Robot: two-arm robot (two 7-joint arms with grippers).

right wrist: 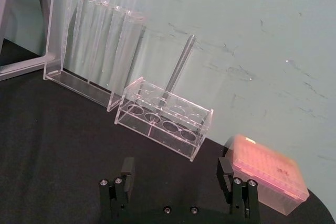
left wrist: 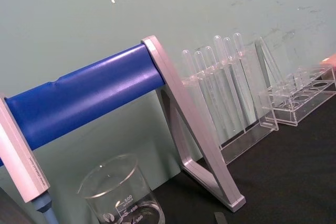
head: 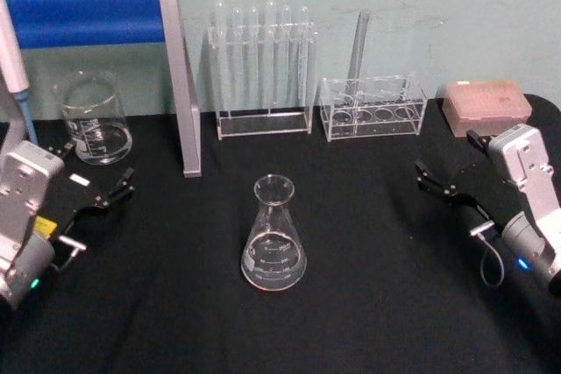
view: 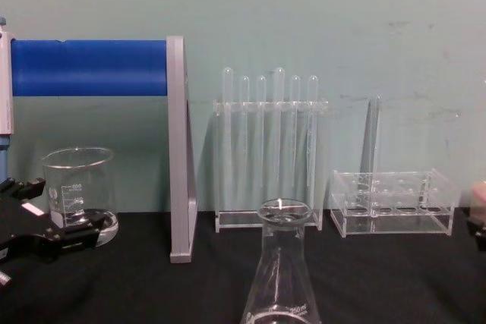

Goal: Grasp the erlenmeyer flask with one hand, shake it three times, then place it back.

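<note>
Operator, nearest to you is the erlenmeyer flask (head: 273, 238). It stands upright on the black table (head: 368, 304), in the middle, with nothing touching it. In the chest view its neck and flared rim (view: 281, 214) rise in the foreground.

A little farther back, your two arms flank it, both well apart from the glass. The left gripper (head: 99, 161) hovers low at the table's left side, its fingers spread wide around nothing, with a small white tag on it. The right gripper (head: 449, 157) hangs at the right side, and its fingers (right wrist: 126, 169) are likewise wide apart and hold nothing.

Behind the left gripper you have a straight-walled beaker (head: 92, 116), and just beside that a grey stand with a blue bar (head: 88, 15). Along the back edge, by the wall, stand a tall rack of test tubes (head: 263, 67) and a low clear rack (head: 372, 109) with a single tube (head: 359, 41) leaning in it. A pink-tinted box (head: 486, 104) sits at the far right.
</note>
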